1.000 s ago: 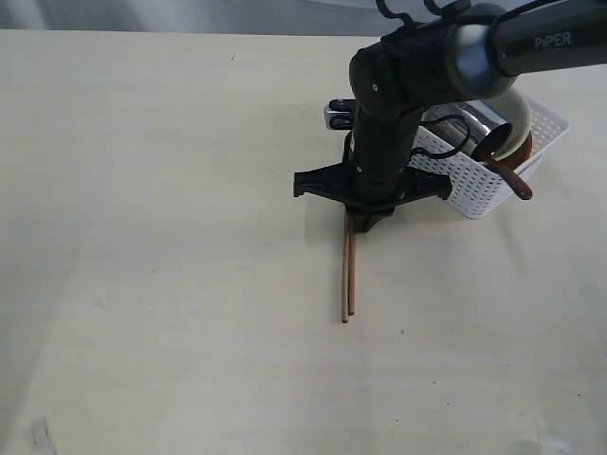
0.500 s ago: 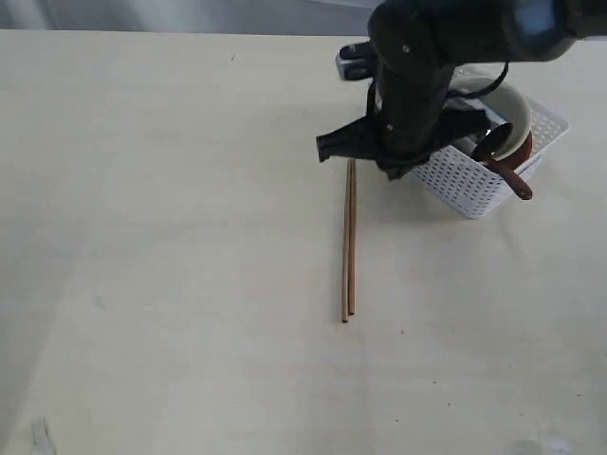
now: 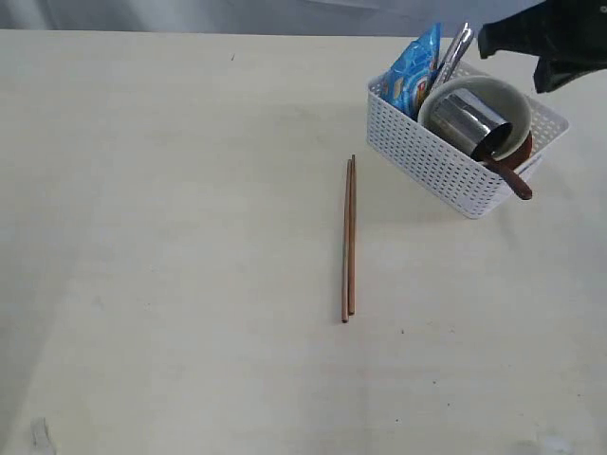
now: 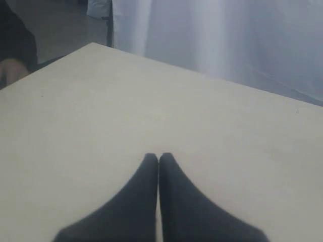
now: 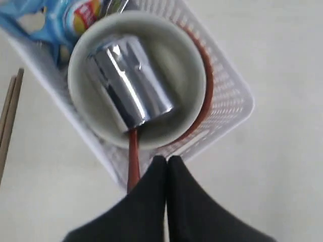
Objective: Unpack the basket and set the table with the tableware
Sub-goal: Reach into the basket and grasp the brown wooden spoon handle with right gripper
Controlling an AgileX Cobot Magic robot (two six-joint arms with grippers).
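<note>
The white basket [image 3: 432, 163] stands at the back right of the table [image 3: 171, 237]. Inside it a steel cup [image 3: 468, 121] lies tilted in the cream bowl [image 3: 503, 100], over the brown plate [image 5: 206, 91]. The reddish spoon's handle [image 3: 512, 178] pokes over the rim. Steel cutlery [image 3: 455, 49] stands upright beside a blue snack bag [image 3: 415, 71]. The wooden chopstick pair [image 3: 349, 239] lies on the table left of the basket. My right gripper [image 5: 167, 159] is shut and empty, high above the basket's corner. My left gripper [image 4: 158, 156] is shut over bare table.
Pale curtains [image 4: 212, 35] hang behind the table's far edge. A dark part of the right arm [image 3: 550, 38] shows at the top right corner of the exterior view.
The right arm has risen from the chopsticks and swung back to the right, uncovering the basket. The chopsticks stay where they lay.
</note>
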